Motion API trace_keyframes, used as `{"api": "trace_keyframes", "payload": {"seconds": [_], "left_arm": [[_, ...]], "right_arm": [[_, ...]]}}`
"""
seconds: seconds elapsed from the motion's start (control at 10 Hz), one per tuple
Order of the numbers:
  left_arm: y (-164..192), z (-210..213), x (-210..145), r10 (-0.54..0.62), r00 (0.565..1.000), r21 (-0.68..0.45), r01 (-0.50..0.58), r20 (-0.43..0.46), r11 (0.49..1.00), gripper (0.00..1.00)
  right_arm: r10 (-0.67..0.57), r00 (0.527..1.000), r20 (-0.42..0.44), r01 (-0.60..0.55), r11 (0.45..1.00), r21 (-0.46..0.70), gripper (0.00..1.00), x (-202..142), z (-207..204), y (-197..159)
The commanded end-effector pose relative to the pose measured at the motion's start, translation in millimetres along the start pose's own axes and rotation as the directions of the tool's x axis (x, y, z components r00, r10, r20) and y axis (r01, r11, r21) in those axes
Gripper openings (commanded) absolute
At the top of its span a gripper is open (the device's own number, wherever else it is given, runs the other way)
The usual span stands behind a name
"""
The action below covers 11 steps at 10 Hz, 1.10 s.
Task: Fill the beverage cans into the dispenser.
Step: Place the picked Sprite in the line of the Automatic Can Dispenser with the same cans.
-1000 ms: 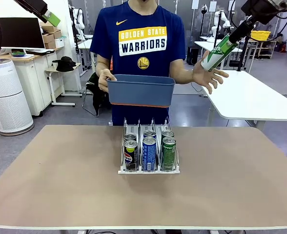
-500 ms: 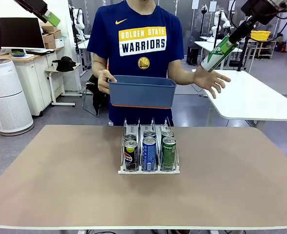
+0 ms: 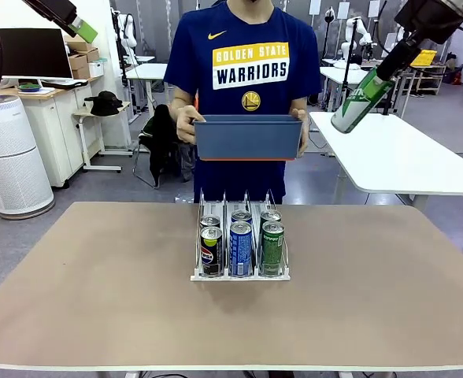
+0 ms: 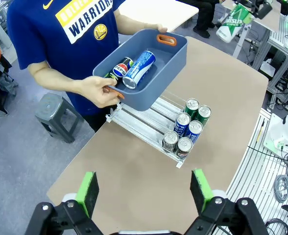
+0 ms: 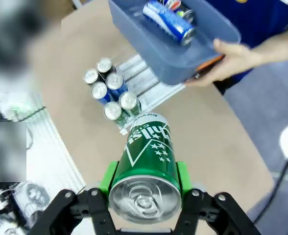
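Note:
The clear dispenser [image 3: 239,276] stands mid-table with black, blue and green beverage cans [image 3: 240,248] in its three lanes, a second row behind them. My right gripper [image 3: 389,64] hangs high at the right, shut on a green can [image 3: 360,99] that tilts downward; the right wrist view has that can [image 5: 146,166] clamped between the green pads. High at the left is my left gripper [image 3: 84,31], its jaws wide open [image 4: 144,191] with nothing between them. More cans [image 4: 133,68] lie in a tub.
A person at the far side holds the blue-grey tub [image 3: 249,140] in both hands above the back of the dispenser [image 4: 139,122]. A white table [image 3: 405,157] stands behind at the right. Bare tabletop lies left, right and in front of the rack.
The person's hand has left the green can and gone back to the tub, now held with both hands and shifted right. My right gripper keeps the can.

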<state>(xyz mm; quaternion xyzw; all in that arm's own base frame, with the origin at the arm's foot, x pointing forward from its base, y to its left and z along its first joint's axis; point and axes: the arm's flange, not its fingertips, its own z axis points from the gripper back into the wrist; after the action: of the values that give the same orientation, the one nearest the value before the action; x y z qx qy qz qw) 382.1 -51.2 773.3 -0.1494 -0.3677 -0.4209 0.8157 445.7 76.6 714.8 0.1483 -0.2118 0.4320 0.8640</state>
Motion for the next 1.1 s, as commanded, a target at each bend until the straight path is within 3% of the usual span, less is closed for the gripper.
{"api": "trace_keyframes", "payload": {"seconds": [0.0,0.1,0.4,0.7,0.8,0.9,1.0], "left_arm": [[-1,0,-1,-0.001,1.000,0.003,0.001,-0.004,1.000,1.00],[-1,0,-1,-0.001,1.000,0.003,0.001,-0.004,1.000,1.00],[-1,0,-1,-0.001,1.000,0.003,0.001,-0.004,1.000,1.00],[-1,0,-1,-0.001,1.000,0.003,0.001,-0.004,1.000,1.00],[-1,0,-1,-0.001,1.000,0.003,0.001,-0.004,1.000,1.00],[-1,0,-1,-0.001,1.000,0.003,0.001,-0.004,1.000,1.00],[-1,0,-1,-0.001,1.000,0.003,0.001,-0.004,1.000,1.00]], "right_arm": [[-0.073,0.997,0.004,0.073,0.996,-0.055,0.58,-17,-8,35],[-0.107,0.994,0.005,0.107,0.990,-0.091,0.58,-26,-10,47],[-0.050,0.999,0.020,0.051,0.999,-0.020,0.58,-55,-43,85],[0.010,1.000,-0.014,-0.010,1.000,-0.018,0.58,-78,-68,101],[0.074,0.997,0.022,-0.074,0.997,0.011,0.58,-78,-69,89],[-0.021,0.999,-0.040,0.021,1.000,-0.001,0.58,-73,-66,98],[-0.021,0.999,-0.040,0.021,1.000,-0.001,0.58,-73,-66,98]]}}
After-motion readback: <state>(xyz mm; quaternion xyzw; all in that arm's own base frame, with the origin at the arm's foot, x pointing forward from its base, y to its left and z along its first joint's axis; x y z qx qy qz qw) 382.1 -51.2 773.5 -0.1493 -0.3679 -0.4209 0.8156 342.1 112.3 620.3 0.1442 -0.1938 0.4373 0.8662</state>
